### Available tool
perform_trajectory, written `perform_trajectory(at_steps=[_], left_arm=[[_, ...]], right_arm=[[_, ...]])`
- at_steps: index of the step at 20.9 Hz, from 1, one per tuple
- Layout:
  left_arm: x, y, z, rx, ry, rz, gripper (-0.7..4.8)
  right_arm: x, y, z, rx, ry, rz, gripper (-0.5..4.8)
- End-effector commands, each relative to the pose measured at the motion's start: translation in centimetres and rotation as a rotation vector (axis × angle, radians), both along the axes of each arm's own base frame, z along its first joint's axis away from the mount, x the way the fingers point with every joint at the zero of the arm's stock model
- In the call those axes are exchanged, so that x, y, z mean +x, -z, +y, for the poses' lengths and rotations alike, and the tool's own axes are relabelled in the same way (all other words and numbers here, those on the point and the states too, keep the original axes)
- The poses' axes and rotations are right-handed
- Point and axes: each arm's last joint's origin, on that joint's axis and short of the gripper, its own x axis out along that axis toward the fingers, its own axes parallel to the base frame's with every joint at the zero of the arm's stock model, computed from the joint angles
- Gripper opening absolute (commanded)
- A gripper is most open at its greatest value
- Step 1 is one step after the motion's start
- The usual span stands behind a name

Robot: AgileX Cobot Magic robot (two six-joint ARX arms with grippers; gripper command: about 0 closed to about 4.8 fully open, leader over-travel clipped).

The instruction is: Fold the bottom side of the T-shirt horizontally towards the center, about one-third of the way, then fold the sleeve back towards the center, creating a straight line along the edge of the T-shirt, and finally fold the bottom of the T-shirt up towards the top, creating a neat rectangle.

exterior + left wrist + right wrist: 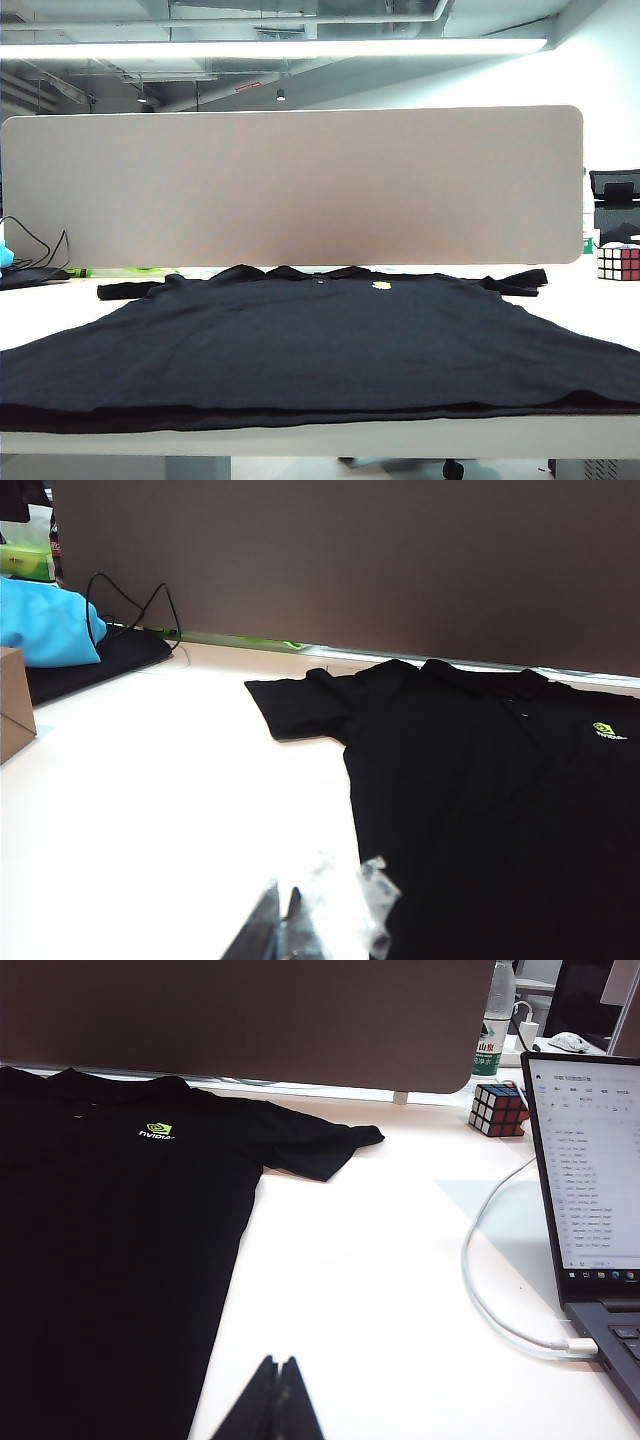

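Both claws hang closed and empty over bare white table: left gripper just beside the T-shirt; right gripper just beside its other flank; shirt spread flat, sleeves out, collar farthest, before the grey partition.

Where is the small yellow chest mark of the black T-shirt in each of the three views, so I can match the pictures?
Exterior view: the yellow chest mark sits just right of the picture's middle, near the collar.
Left wrist view: it shows at the far right edge on the T-shirt.
Right wrist view: it lies in the upper left part.
Shared landmark: the long partition board standing behind the collar in all three views.
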Motion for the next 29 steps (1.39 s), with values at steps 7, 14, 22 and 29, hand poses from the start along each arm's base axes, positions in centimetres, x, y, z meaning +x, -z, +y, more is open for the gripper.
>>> perform_trajectory(at_steps=[7, 14, 22, 29], left_arm=[[0.0, -0.3, -0.2, -0.114, 0.056, -0.01, -0.06], [-0.3, -1.7, -0.4, -0.437, 0.141, -0.004, -0.06], [2.2, -5.6, -0.4, -0.445, 0.166, 0.231, -0.06], [7.6, -5.1, -0.5, -0.479, 0.305, 0.572, -0.06]], right_arm=[[0.0, -0.1, 0.1, 0.103, -0.024, -0.023, -0.08], [-0.2, -2.0, 0.6, 0.365, -0.229, -0.065, -0.09], [1.5, -6.4, 0.8, 0.351, -0.155, 0.181, -0.09], [6.5, -8.4, 1.2, 0.231, -0.132, 0.615, -0.09]])
